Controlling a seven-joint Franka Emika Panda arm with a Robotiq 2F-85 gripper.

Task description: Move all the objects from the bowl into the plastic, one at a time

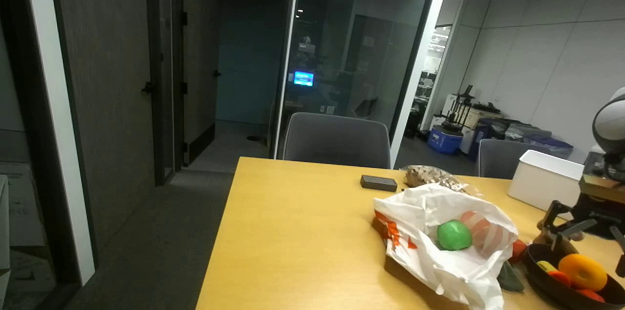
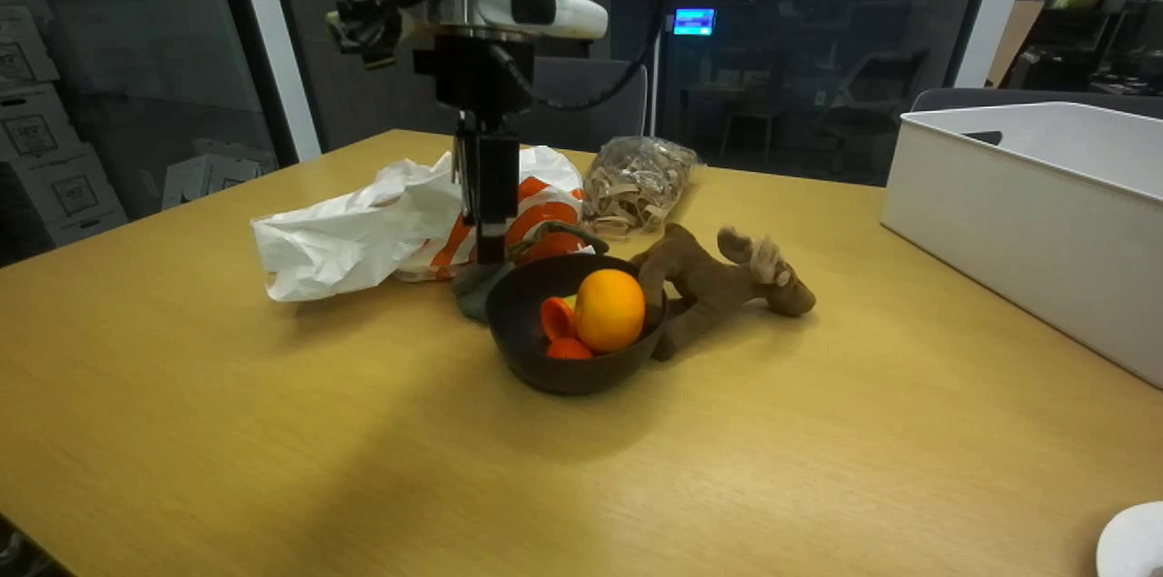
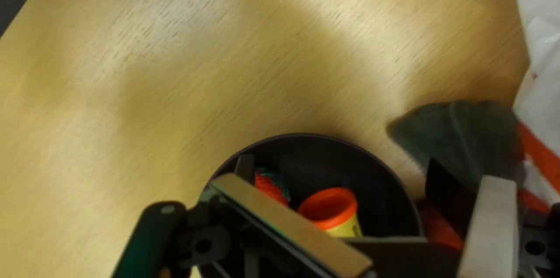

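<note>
The dark bowl (image 1: 544,278) stands on the table and also shows in an exterior view (image 2: 568,380) and the wrist view (image 3: 306,149). It holds an orange (image 1: 582,272) (image 2: 609,311), a yellow tub with an orange lid (image 3: 330,210) and a red, green-topped strawberry (image 3: 271,187). The orange is hidden in the wrist view. The white plastic bag (image 1: 425,261) (image 2: 350,241) lies open beside the bowl, with a green ball (image 1: 454,235) inside. My gripper (image 1: 587,254) is open and empty above the bowl; its fingers straddle the bowl in the wrist view (image 3: 341,177).
A brown moose toy (image 2: 718,286) touches or nearly touches the bowl. A dark green and red item (image 2: 554,243) lies between bag and bowl. A clear bag of brown strips (image 2: 641,186), a dark eraser-like block (image 1: 379,183) and a white bin (image 2: 1027,223) stand on the table.
</note>
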